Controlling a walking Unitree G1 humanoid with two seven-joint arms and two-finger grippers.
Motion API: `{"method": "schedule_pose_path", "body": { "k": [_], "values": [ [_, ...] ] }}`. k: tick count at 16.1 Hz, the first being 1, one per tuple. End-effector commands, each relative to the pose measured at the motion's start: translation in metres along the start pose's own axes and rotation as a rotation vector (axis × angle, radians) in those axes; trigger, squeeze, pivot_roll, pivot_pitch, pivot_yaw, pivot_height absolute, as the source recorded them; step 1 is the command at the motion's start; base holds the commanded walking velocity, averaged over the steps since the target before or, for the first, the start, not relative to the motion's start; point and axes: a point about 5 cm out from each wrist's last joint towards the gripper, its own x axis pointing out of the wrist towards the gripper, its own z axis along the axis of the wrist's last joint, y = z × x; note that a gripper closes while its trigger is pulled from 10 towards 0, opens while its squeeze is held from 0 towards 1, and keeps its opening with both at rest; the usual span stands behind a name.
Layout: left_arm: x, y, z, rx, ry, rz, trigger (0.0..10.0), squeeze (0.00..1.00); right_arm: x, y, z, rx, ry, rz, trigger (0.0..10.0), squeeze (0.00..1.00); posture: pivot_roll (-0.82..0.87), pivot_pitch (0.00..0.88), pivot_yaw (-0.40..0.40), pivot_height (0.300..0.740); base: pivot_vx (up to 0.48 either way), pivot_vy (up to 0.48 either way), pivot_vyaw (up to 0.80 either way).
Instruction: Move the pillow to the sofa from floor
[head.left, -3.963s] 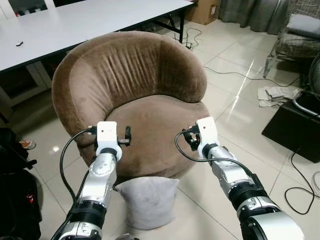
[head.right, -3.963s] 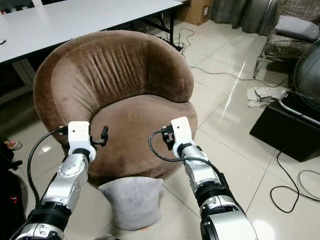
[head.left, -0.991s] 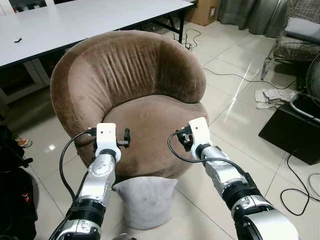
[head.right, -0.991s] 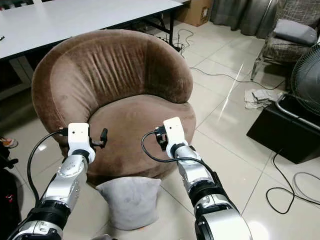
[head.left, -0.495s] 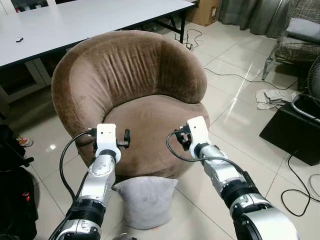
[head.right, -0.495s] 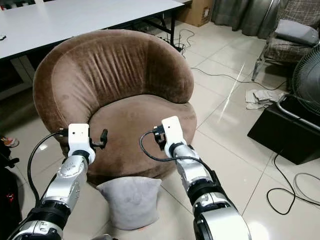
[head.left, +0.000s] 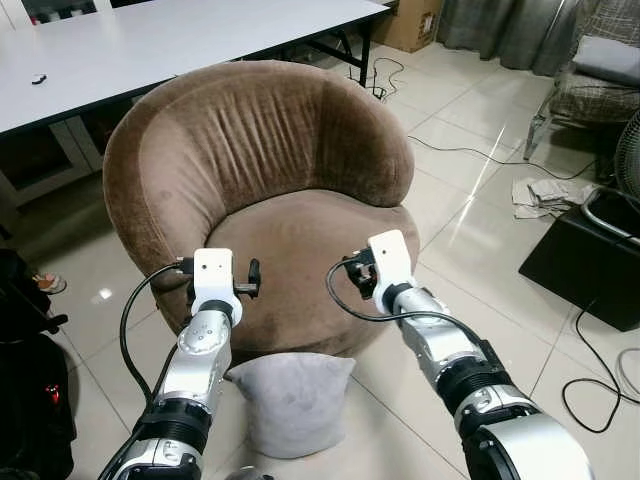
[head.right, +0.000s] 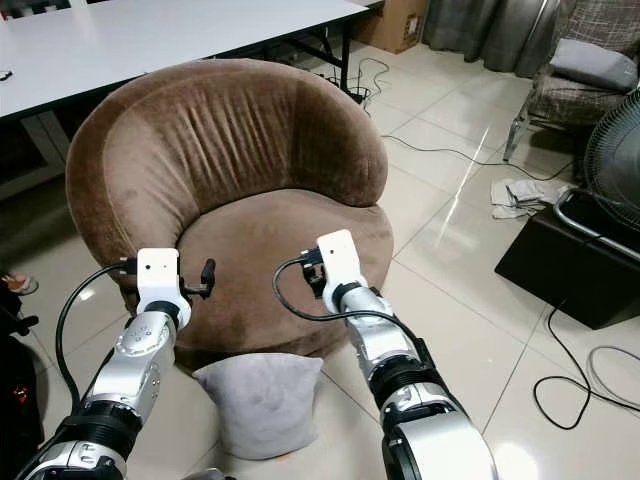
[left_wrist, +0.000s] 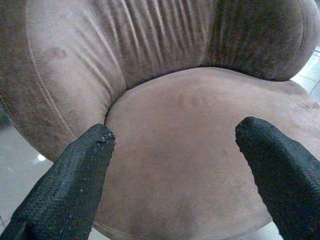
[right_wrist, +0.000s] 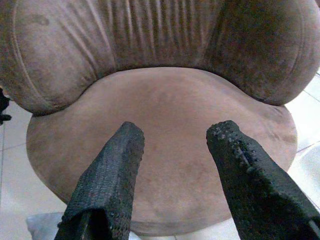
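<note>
Left eye view: a round brown sofa (head.left: 270, 190) is standing before the robot.
A grey pillow (head.left: 292, 400) is lying on the floor against its base; left gripper (left_wrist: 175, 137) is gaping wide, right gripper (right_wrist: 175, 135) narrower, both empty.

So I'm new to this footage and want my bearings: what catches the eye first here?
A big round brown sofa chair sits dead centre, its seat bare. Both silver arms reach toward it, the left gripper and right gripper open over the seat's front edge. Below them, a grey pillow stands on the tiled floor against the chair's base, untouched.
</note>
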Motion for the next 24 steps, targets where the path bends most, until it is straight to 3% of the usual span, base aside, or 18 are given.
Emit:
{"method": "schedule_pose_path", "body": {
  "k": [1, 24],
  "values": [
    [0.0011, -0.0002, 0.0021, 0.006, -0.009, 0.01, 10.0, 0.0, -0.0009, -0.0002, -0.0014, -0.008, -0.004, 0.004, 10.0, 0.0, -0.06, 0.0, 0.01, 0.74, 0.0, 0.0, 0.0],
    [0.002, -0.0004, 0.0028, 0.017, -0.006, -0.005, 10.0, 0.0, 0.0007, 0.0024, 0.0003, -0.012, -0.004, 0.01, 10.0, 0.0, -0.06, 0.0, 0.016, 0.74, 0.0, 0.0, 0.0]
  ]
}}
